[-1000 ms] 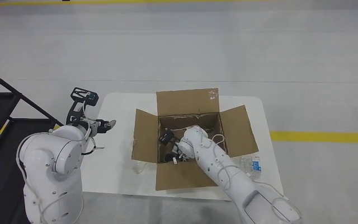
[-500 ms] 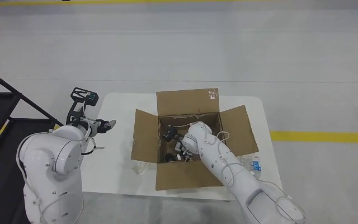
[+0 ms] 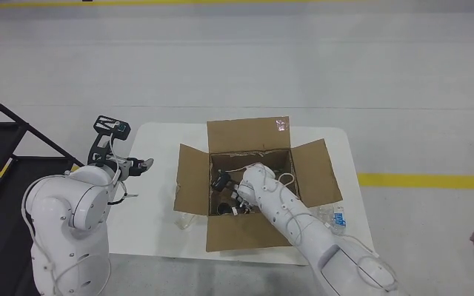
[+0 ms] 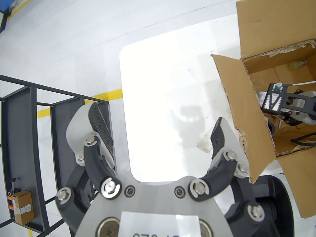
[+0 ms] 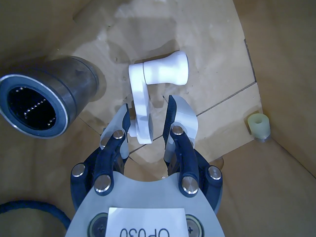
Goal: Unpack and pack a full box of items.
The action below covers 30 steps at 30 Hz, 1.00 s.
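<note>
Pale grey floor with a yellow line (image 3: 415,180) framed a white surface (image 3: 152,214) on which an open cardboard box (image 3: 248,133) stood, its four flaps folded outward. On the box's floor lay a white crank handle (image 5: 163,71), its knob on its side and its flat arm running toward the right tool (image 5: 149,106). The tool's fingers (image 5: 181,114) stood apart on either side of that arm, one close against it and the other with a gap showing, so the handle was straddled and not clamped. Just beside the handle, a dark metal cylinder with a hollow bore (image 5: 47,94) lay on its side near one wall. A small yellowish cap (image 5: 258,124) sat upright in a corner of the box, well apart from the handle, and a loop of dark cord (image 5: 32,208) lay on the cardboard near the tool's base. From above, the right arm (image 3: 278,203) was bent down into the box from its near side. A clear bottle with a blue label (image 3: 338,217) lay on the surface just beside the box's right flap. Well apart from the box, the left tool (image 4: 158,117) hung over the surface's left edge with its fingers spread wide. Beyond that edge stood a dark metal rack (image 4: 24,136) with a small carton (image 4: 22,207) on a low shelf.
</note>
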{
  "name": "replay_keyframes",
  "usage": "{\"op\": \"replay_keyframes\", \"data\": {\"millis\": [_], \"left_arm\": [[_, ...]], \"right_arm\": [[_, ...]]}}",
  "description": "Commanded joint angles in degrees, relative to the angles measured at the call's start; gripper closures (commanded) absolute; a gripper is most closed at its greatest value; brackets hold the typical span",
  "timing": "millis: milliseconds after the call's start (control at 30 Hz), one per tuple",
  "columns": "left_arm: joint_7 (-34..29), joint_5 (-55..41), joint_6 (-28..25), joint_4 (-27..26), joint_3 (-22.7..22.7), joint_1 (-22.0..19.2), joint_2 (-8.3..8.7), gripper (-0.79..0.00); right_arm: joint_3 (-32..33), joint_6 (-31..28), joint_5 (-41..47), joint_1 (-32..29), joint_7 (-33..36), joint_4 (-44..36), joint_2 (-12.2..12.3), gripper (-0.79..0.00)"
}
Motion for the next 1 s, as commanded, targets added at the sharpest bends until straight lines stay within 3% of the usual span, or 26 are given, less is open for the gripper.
{"op": "replay_keyframes", "data": {"millis": [0,267,333,367,400,733,867,967], "left_arm": [[0.00,0.00,0.00,0.00,0.00,0.00,0.00,-0.785],[0.00,0.00,0.00,0.00,0.00,0.00,0.00,-0.785],[0.00,0.00,0.00,0.00,0.00,0.00,0.00,-0.785],[0.00,0.00,0.00,0.00,0.00,0.00,0.00,-0.785],[0.00,0.00,0.00,0.00,0.00,0.00,0.00,-0.785],[0.00,0.00,0.00,0.00,0.00,0.00,0.00,-0.785],[0.00,0.00,0.00,0.00,0.00,0.00,0.00,-0.785],[0.00,0.00,0.00,0.00,0.00,0.00,0.00,-0.785]], "right_arm": [[-0.35,-0.29,0.20,0.34,-0.91,1.63,-0.39,-0.329],[-1.26,-0.75,0.94,1.71,-3.06,6.13,-1.73,-0.274],[-1.38,-0.72,1.14,2.00,-3.45,6.94,-2.00,-0.200],[-1.41,-0.69,1.22,2.16,-3.62,7.34,-2.11,-0.052],[-1.44,-0.72,1.29,2.30,-3.79,7.72,-2.21,0.000],[1.43,1.43,3.67,3.43,-7.78,5.91,-1.26,0.000],[4.60,2.32,3.98,1.51,-9.07,-0.38,1.01,0.000],[8.76,2.13,4.35,-2.32,-8.18,-9.88,3.63,0.000]]}}
